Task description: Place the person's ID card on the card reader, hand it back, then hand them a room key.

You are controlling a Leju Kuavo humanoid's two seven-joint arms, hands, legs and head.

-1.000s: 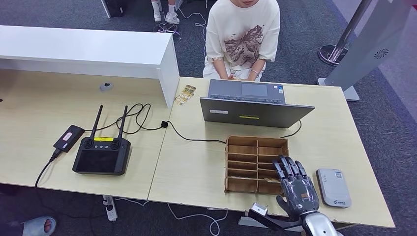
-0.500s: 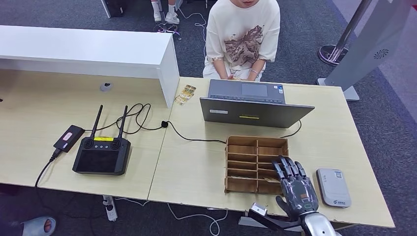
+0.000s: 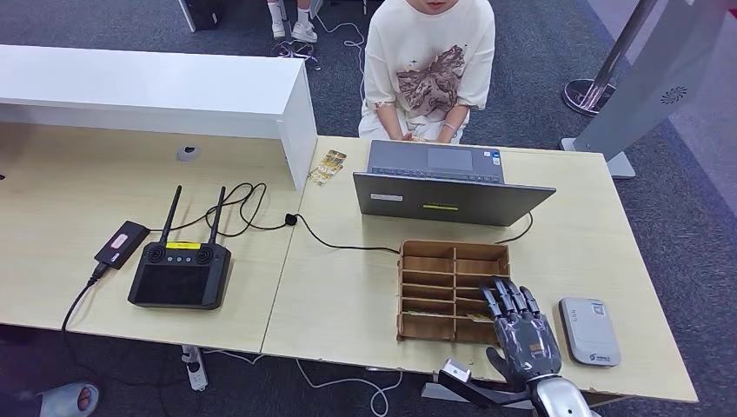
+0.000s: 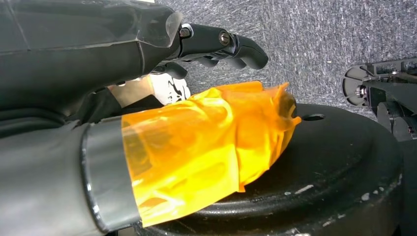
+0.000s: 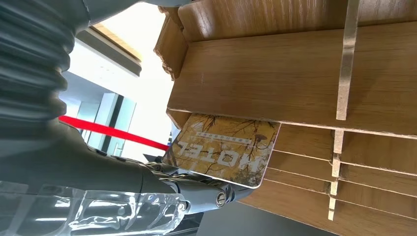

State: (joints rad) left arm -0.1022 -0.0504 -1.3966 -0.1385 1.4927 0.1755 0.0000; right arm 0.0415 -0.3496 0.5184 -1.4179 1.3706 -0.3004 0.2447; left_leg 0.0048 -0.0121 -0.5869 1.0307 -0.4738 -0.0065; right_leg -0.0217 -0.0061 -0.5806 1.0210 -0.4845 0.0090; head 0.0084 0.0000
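Lying across the pale wooden desk [image 3: 348, 295] from left to right are a small black box with a pink label [image 3: 121, 243], a black remote controller [image 3: 180, 273] with two aerials, a black cable [image 3: 261, 213], an open grey laptop [image 3: 448, 186] with a seated person [image 3: 428, 61] in a printed cream shirt behind it, a wooden tray [image 3: 452, 289] split into slots, and a grey card reader [image 3: 589, 330] near the desk's right end. The right hand [image 3: 521, 330] reaches over the near right corner of the tray, just left of the card reader and apart from it, fingers stretched forward together over the right-hand slots. From the right wrist, a key card [image 5: 221, 147] printed with "HOTEL" on a brown branch pattern stands in one slot of the tray [image 5: 295, 73], partly out of it, and the dark fingers [image 5: 206, 191] lie against its lower edge; whether they pinch it or merely touch it I cannot tell. Another card edge shows in a left-hand slot from the head view, too small to read. The left hand [image 4: 216, 44] hangs above grey carpet [image 4: 319, 39] with fingers curled in, holding nothing, an orange film [image 4: 206, 142] wrapped around its thumb.
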